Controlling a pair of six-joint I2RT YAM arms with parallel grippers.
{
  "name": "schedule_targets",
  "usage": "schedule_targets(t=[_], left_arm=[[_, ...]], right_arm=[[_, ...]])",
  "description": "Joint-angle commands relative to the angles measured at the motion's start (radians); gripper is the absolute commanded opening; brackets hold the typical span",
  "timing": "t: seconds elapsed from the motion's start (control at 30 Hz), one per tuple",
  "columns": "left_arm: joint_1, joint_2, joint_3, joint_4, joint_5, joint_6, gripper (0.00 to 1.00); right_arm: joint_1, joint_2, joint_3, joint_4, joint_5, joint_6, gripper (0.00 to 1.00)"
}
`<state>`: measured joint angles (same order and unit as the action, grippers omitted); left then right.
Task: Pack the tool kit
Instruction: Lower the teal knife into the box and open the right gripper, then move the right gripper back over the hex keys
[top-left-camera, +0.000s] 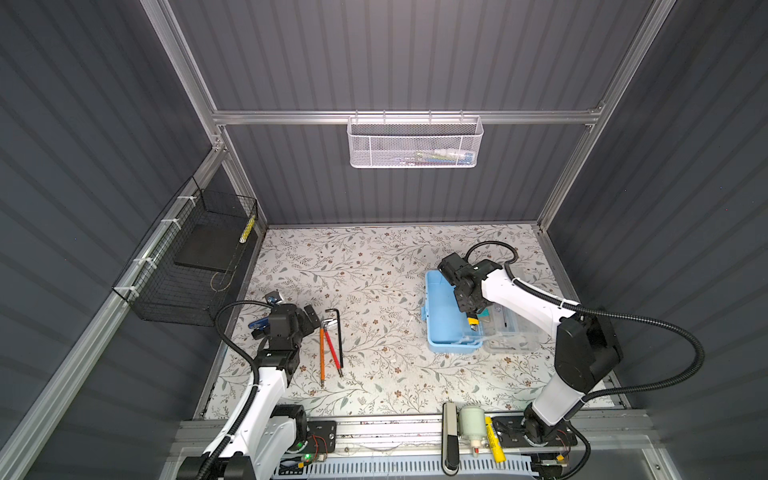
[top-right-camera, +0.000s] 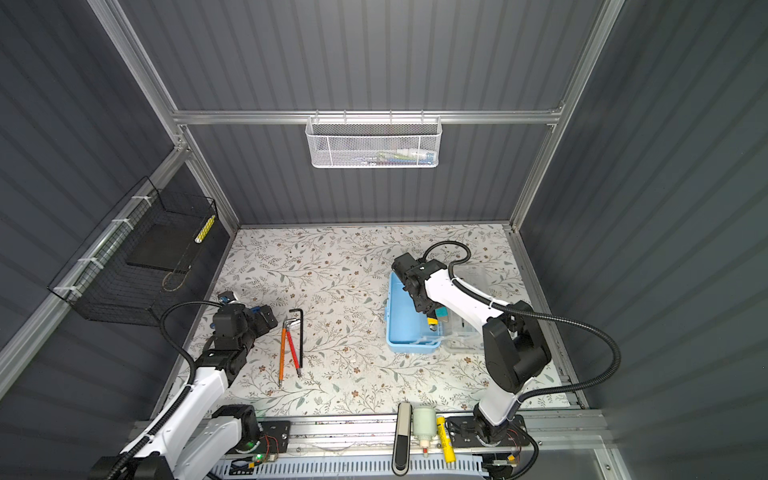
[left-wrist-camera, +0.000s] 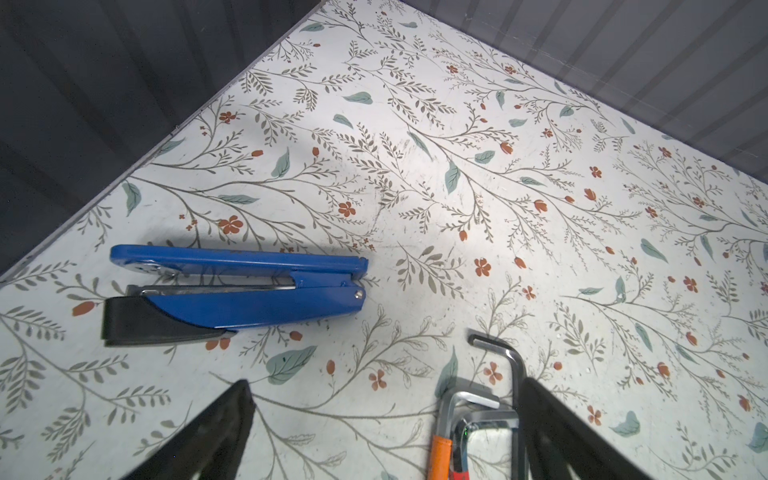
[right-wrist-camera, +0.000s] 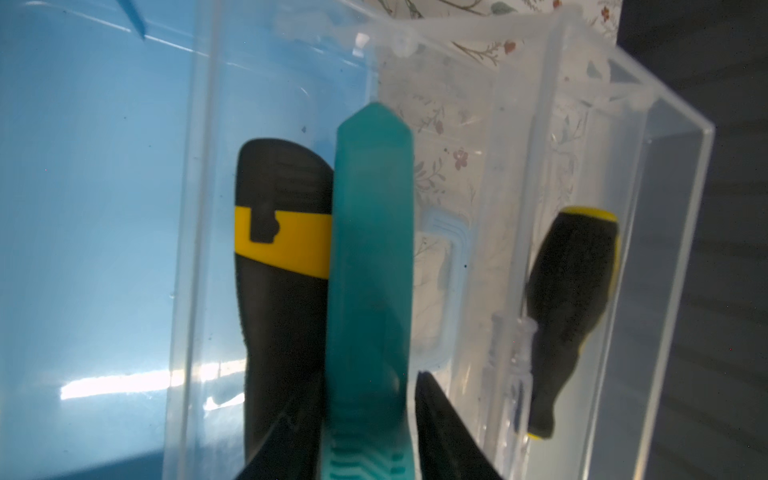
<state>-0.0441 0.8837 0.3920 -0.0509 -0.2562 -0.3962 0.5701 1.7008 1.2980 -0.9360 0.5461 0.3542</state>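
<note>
Light-blue plastic tool kit (top-left-camera: 442, 316) part-filled; right hand (right-wrist-camera: 365, 399) straddled a teal tool (right-wrist-camera: 372, 249), grip unclear. Blue stapler (left-wrist-camera: 232, 291), hex keys (top-left-camera: 338, 332) unpacked; left hand (left-wrist-camera: 386, 384) wide.

Bare tabletop (top-left-camera: 374, 282) runs free from the centre to twelve o'clock. At nine o'clock the stapler (left-wrist-camera: 232, 291) and hex keys (top-left-camera: 340, 332) lie in the way; at three o'clock, the open tool kit (top-left-camera: 442, 320).

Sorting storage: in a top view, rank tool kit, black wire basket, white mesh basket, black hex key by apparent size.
1. black wire basket
2. white mesh basket, tool kit: alike, unranked
3. black hex key
</note>
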Motion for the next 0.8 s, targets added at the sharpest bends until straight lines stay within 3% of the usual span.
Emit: schedule_targets(t=[0.0, 0.23, 0.4, 0.53, 0.77], left_arm=[[0.009, 0.007, 0.011, 0.011, 0.013, 0.019, 1.00], [0.009, -0.012, 0.004, 0.011, 0.011, 0.017, 0.99], [0.009, -0.007, 0.005, 0.008, 0.004, 0.012, 1.00], [0.009, 0.020, 0.018, 0.009, 0.011, 0.014, 0.99], [0.013, 0.083, 0.048, -0.001, 0.005, 0.008, 0.99]], right_arm=[[0.003, 0.002, 0.024, -0.046, 0.010, 0.009, 0.47], [0.077, -0.025, 0.132, -0.079, -0.021, -0.003, 0.54], [0.204, -0.036, 0.150, 0.165, -0.258, -0.028, 0.60], [0.289, 0.090, 0.192, 0.370, -0.417, 0.028, 0.61], [0.400, 0.373, 0.431, 0.397, -0.507, 0.049, 0.62]])
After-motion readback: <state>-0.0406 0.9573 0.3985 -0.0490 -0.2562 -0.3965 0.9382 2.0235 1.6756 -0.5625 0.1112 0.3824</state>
